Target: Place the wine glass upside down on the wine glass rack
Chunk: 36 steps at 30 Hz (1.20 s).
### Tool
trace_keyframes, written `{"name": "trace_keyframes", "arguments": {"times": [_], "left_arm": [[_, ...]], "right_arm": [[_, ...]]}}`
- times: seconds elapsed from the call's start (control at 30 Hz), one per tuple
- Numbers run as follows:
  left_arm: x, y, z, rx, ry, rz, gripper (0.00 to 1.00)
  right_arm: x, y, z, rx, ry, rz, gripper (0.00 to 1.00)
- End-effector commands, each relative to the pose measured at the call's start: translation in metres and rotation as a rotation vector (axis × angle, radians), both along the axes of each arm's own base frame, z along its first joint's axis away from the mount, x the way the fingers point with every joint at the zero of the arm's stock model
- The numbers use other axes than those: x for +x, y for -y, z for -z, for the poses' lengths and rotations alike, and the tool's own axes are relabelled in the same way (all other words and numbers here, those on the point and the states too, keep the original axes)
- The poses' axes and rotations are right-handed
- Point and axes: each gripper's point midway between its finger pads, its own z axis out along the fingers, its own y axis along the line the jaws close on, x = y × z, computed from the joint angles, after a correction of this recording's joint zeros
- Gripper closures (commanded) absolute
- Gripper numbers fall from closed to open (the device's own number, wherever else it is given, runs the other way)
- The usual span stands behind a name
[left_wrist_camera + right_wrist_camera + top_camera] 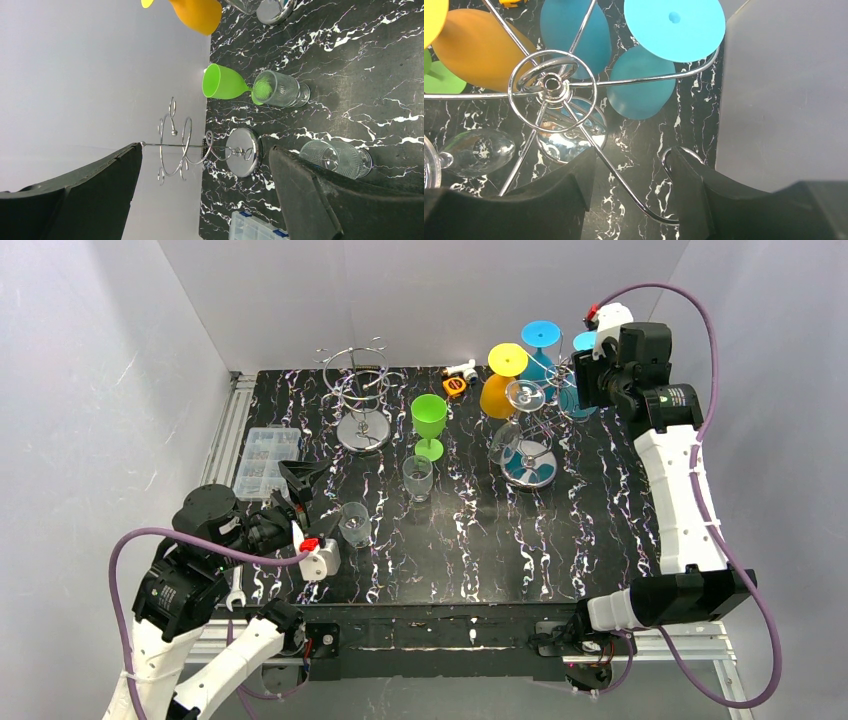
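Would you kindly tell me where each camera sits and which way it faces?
Top external: above and behind the bases, looking down on the black marbled table; left arm and right arm both show.
Left wrist: high at the near left, rolled sideways, facing the empty chrome wire rack; the open left gripper frames it.
Right wrist: over the loaded chrome wire rack at the far right, looking straight down; the open right gripper fills the bottom edge.
Shared: all three catch the hanging orange plastic wine glass.

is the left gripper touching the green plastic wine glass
Apart. The left wrist view shows the green plastic wine glass standing far beyond the open left gripper, black marbled table between.
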Motion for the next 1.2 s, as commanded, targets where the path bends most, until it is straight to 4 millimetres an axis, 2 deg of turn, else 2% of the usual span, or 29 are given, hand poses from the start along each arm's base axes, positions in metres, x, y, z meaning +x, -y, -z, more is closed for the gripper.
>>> {"name": "trace_keyframes", "arguments": {"times": [0.0,0.23,0.53,0.73,0.83,1.0,1.07,1.17], "left_arm": [[-0.004,0.000,-0.007,-0.009,0.009,0.006,0.02],[-0.006,-0.002,-0.008,-0.019,0.013,0.003,0.02],[-0.007,-0.004,-0.006,-0.019,0.023,-0.003,0.02],[-0.009,-0.004,-0.004,-0.020,0.022,0.001,0.02],[-0.009,-0.004,-0.004,-0.021,0.022,0.004,0.02],[-0.009,-0.006,-0.008,-0.024,0.032,-0.006,0.02],[-0.009,-0.006,-0.007,-0.022,0.030,-0.008,0.02],[-0.010,-0.005,-0.003,-0.020,0.022,-0.001,0.02]], "right_arm": [[-0.001,-0.013,0.020,0.114,-0.046,0.020,0.91],[0.002,-0.023,0.043,0.205,-0.113,0.050,0.99],[-0.007,-0.047,0.047,0.365,-0.159,0.034,0.99],[-0.012,-0.041,0.052,0.265,-0.193,-0.016,0.98],[-0.008,-0.038,0.046,0.212,-0.181,-0.052,0.86],[0.004,-0.021,0.033,0.140,-0.146,0.012,0.42],[0.006,-0.018,0.024,0.136,-0.108,0.029,0.36],[0.003,-0.016,0.007,0.135,-0.064,0.032,0.33]]}}
